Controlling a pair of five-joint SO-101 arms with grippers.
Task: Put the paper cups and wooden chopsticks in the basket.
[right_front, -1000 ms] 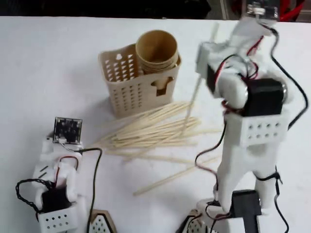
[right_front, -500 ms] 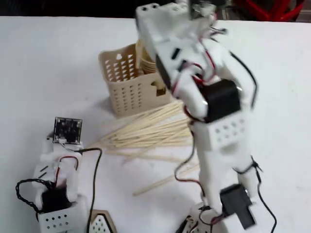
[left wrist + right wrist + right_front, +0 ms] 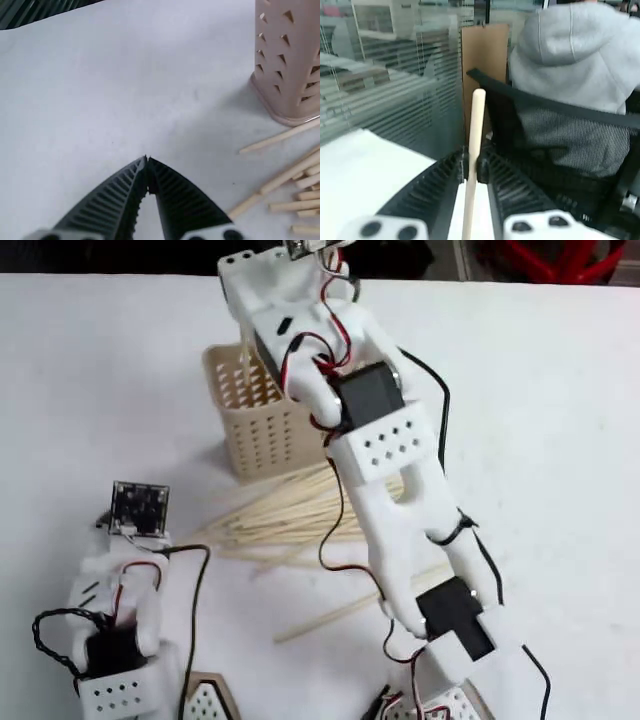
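**High view.** The right arm (image 3: pixel 370 430) lies across the basket (image 3: pixel 262 445), which stands at 11 o'clock from the loose chopstick pile (image 3: pixel 300 520). One held chopstick (image 3: pixel 244 368) hangs nearly upright at the basket's open top. The step in hand is judged to be the drop. It is best done by lowering the tip below the rim, clear of the wall, before the jaws part.

**Left wrist view.** The left gripper (image 3: pixel 147 160) is clenched on nothing above the table (image 3: pixel 100 75), well apart from the basket and the pile.

**Right wrist view.** The right gripper (image 3: pixel 472 160) is clamped on the held chopstick.

No legible writing or label can be made out.
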